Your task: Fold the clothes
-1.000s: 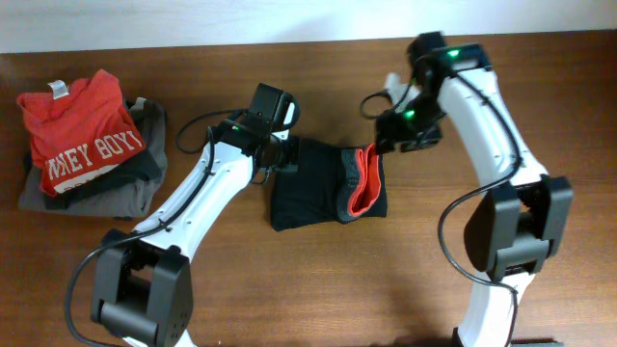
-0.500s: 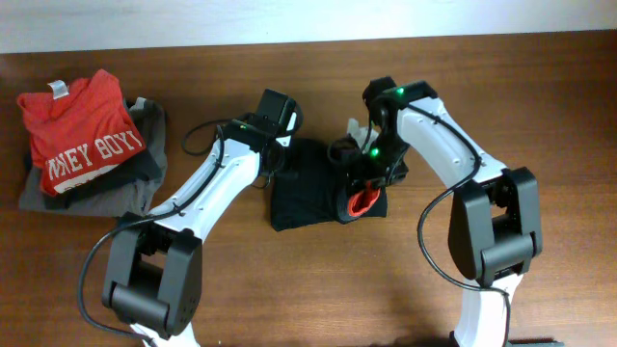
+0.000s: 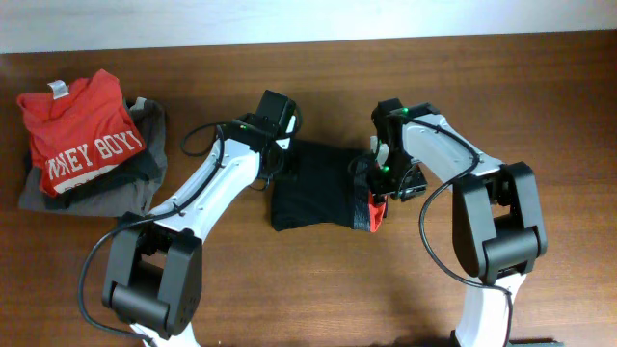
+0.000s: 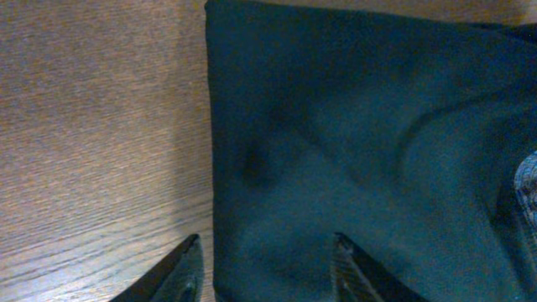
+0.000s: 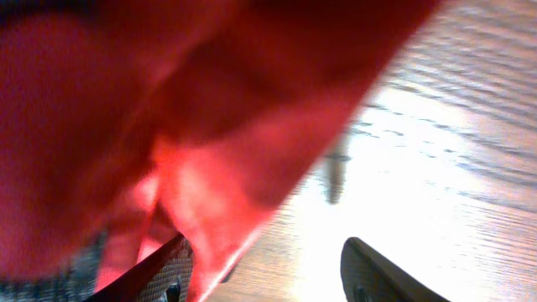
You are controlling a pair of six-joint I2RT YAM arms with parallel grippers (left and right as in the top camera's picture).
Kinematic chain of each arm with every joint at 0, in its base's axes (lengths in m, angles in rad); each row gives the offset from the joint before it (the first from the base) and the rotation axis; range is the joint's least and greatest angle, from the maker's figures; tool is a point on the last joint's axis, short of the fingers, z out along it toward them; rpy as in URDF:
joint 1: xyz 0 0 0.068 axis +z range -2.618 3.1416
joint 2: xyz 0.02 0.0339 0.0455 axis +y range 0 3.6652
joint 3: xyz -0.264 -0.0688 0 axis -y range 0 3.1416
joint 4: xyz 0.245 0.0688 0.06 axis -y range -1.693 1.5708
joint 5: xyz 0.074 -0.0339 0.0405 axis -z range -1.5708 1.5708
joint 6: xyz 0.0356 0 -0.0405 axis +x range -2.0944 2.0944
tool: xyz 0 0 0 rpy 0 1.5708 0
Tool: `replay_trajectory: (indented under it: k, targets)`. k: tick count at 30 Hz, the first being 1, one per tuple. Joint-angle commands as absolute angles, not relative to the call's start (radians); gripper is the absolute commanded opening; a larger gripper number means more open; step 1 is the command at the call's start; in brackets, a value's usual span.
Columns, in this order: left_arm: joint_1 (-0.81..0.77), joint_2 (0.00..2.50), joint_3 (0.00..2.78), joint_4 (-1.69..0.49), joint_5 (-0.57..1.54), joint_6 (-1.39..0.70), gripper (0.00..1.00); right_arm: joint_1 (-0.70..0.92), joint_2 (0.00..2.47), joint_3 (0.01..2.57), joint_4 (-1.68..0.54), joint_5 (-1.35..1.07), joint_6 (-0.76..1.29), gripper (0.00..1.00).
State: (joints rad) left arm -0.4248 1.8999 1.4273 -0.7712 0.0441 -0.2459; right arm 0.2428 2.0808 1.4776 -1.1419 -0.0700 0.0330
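the left arm [image 3: 207, 188] and right arm [image 3: 453, 159] are white with black joints and big black bases. thin black cables [image 3: 193, 128] loop beside them. small green lights [image 3: 406, 113] glow. the pincer fingers [image 4: 183, 267] are dark and pointed.

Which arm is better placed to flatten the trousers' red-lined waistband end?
Right, likely: the right pincer is open at the red waistband lining of the folded black soft-fabric trousers, red cloth covering about half its wrist view; the left pincer is over the opposite plain edge.

Black trousers [image 3: 308, 193] with red lining [image 3: 374, 214]; red T-shirt [image 3: 82, 130], white lettering; grey garment [image 3: 135, 193]; brown wood-grain table [image 3: 289, 289].
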Motion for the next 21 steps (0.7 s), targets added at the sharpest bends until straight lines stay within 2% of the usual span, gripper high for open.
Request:
replay_trajectory:
  k: [1,10,12,21]
  targets:
    - [-0.423,1.904,1.444,-0.778,0.037,-0.234,0.52,0.241,2.083,1.479,-1.139,-0.026,0.061,0.60]
    - [-0.423,1.904,1.444,-0.780,0.037,-0.234,0.52,0.240,2.054,1.755,-1.229,-0.071,0.056,0.61]
    - [-0.423,1.904,1.444,-0.782,0.037,-0.234,0.52,0.240,2.054,1.806,-1.224,-0.089,0.020,0.64]
    - [-0.423,1.904,1.444,-0.791,0.037,-0.234,0.52,0.242,2.085,1.767,-1.201,-0.161,-0.023,0.65]
